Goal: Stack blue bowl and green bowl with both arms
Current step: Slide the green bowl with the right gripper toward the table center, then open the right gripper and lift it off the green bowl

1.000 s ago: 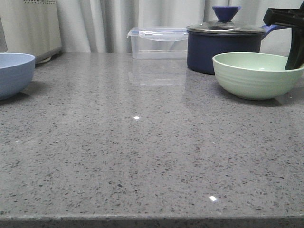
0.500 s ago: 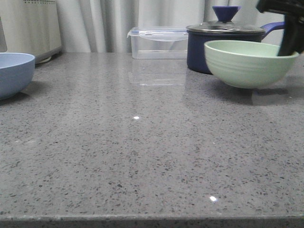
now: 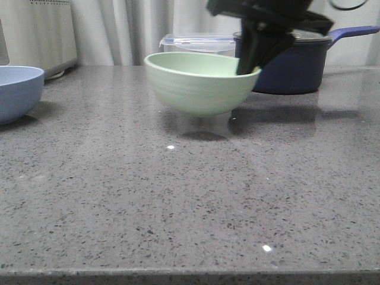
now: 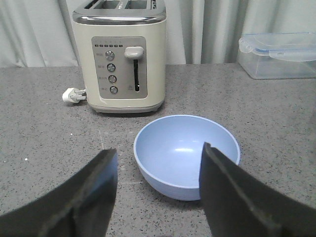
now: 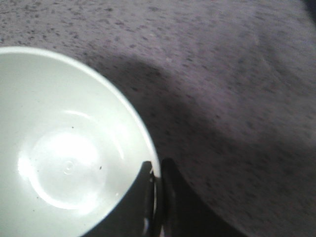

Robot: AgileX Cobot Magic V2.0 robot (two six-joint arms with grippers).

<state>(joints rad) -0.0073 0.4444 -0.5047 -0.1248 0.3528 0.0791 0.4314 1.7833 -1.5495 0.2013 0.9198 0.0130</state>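
The green bowl (image 3: 200, 83) hangs above the counter near the middle of the front view, tilted slightly. My right gripper (image 3: 249, 65) is shut on its right rim, one finger inside and one outside; the right wrist view shows the pinched rim (image 5: 157, 180) and the bowl's pale inside (image 5: 64, 158). The blue bowl (image 3: 18, 92) stands on the counter at the far left. In the left wrist view the blue bowl (image 4: 186, 155) sits just beyond my left gripper (image 4: 158, 163), which is open and empty, its fingers wide apart above the counter.
A dark navy lidded saucepan (image 3: 297, 62) stands at the back right, a clear plastic lidded box (image 3: 199, 43) beside it. A cream toaster (image 4: 121, 57) with a plug (image 4: 71, 95) stands behind the blue bowl. Curtains hang behind the counter.
My right gripper has lifted the green bowl off the counter and carried it left, from in front of the saucepan to the middle. The blue bowl has not moved.
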